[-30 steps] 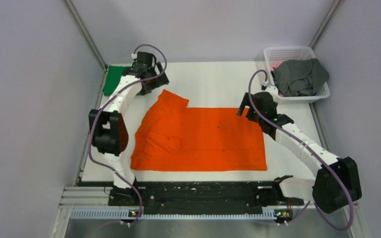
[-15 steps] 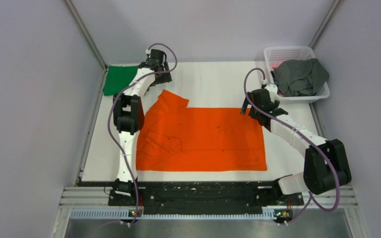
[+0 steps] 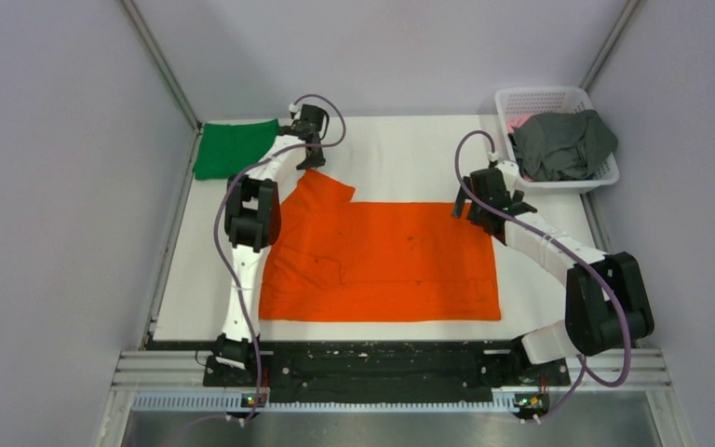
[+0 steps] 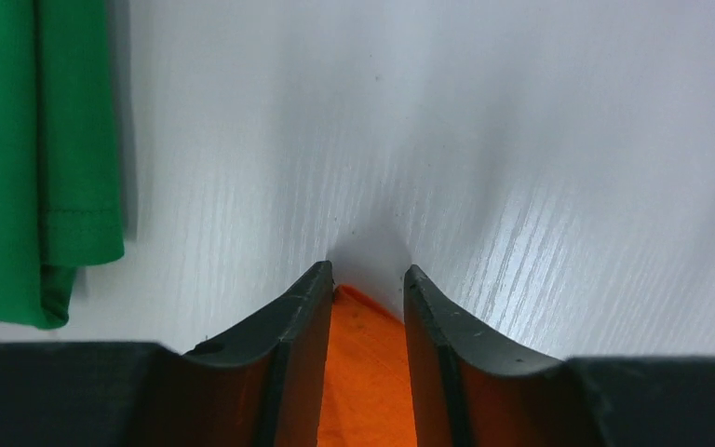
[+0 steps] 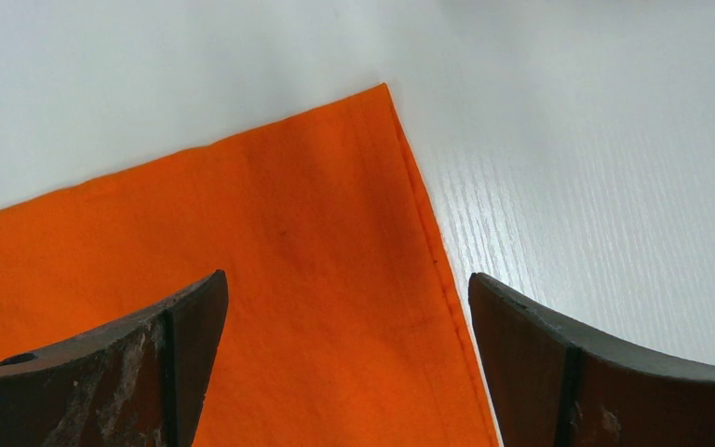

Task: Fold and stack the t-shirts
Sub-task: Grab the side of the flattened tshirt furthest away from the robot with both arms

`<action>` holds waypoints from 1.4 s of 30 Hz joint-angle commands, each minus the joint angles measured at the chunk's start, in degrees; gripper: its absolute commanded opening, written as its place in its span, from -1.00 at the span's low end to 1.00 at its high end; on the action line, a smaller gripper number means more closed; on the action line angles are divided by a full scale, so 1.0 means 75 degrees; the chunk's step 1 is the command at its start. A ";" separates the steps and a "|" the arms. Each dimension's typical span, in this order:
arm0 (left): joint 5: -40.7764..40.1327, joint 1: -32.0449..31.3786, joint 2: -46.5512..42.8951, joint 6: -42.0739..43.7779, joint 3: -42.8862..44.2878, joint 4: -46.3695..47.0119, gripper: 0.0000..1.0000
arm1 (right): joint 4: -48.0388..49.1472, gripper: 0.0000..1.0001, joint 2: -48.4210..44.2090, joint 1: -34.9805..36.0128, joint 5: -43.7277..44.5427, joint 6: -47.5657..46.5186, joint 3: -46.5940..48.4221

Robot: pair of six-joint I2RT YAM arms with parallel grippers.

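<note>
The orange t-shirt [image 3: 382, 261] lies spread flat mid-table, one sleeve pointing to the far left. My left gripper [image 3: 311, 164] is down at that sleeve's tip. In the left wrist view its jaws [image 4: 368, 272] stand half closed, still with a gap, and the orange corner [image 4: 368, 372] lies between them. My right gripper [image 3: 473, 212] hovers wide open over the shirt's far right corner [image 5: 242, 242], gripping nothing [image 5: 346, 277]. The green t-shirt [image 3: 228, 147] lies folded at the far left corner [image 4: 28, 158]. The dark grey t-shirt [image 3: 563, 144] is heaped in the basket.
A white lattice basket [image 3: 540, 95] stands at the far right corner, with a bit of pink cloth [image 3: 519, 121] under the grey shirt. Bare white table [image 3: 410, 158] lies behind the orange shirt. Grey walls close in on both sides.
My left arm has come down to the orange sleeve tip, and its jaws have narrowed. The right gripper shifted slightly toward the shirt's far right corner.
</note>
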 commanded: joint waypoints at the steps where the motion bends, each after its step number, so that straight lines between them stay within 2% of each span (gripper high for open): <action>1: -0.0993 -0.0298 -0.0240 0.0008 -0.0594 -0.0548 -0.21 | 0.0150 0.97 0.0005 -0.0167 0.0272 -0.0006 0.0049; 4: -0.1410 -0.0368 -0.0298 0.0040 -0.0748 -0.0657 -0.23 | 0.0150 0.97 0.0044 -0.0206 0.0261 0.0021 0.0048; 7: -0.1486 -0.0374 -0.0263 -0.0014 -0.0749 -0.0768 -0.35 | 0.0146 0.97 0.0150 -0.0224 0.0272 0.0029 0.0099; 9: -0.1485 -0.0391 -0.0250 -0.0090 -0.0761 -0.0826 -0.55 | 0.0124 0.97 0.0249 -0.0257 0.0284 0.0071 0.0168; 11: -0.1383 -0.0409 -0.0262 -0.0175 -0.0773 -0.0897 -0.95 | 0.0066 0.97 0.0375 -0.0273 0.0302 0.0166 0.0275; 12: -0.1351 -0.0412 -0.0296 -0.0224 -0.0773 -0.0957 -1.00 | 0.0035 0.97 0.0457 -0.0277 0.0348 0.0227 0.0373; 18: -0.1451 -0.0425 -0.0874 -0.0544 -0.0832 -0.1140 -1.00 | -0.0048 0.87 0.1477 -0.0298 0.1063 0.0359 0.1285; 26: -0.0938 -0.0450 -0.1962 -0.0666 -0.1689 -0.0724 -1.00 | 0.0118 0.51 0.3636 -0.0385 0.1652 0.0093 0.3035; 29: -0.0907 -0.0450 -0.2176 -0.0739 -0.1952 -0.0719 -1.00 | 0.0081 0.38 0.4042 -0.0442 0.1394 0.0111 0.3344; 34: -0.0819 -0.0516 -0.2610 -0.0871 -0.2595 -0.0672 -1.00 | -0.0175 0.13 0.4151 -0.0472 0.1060 0.0301 0.3257; 42: -0.0846 -0.0590 -0.3357 -0.1106 -0.3562 -0.0522 -1.00 | -0.0315 -0.10 0.3502 -0.0470 0.1117 0.0627 0.2315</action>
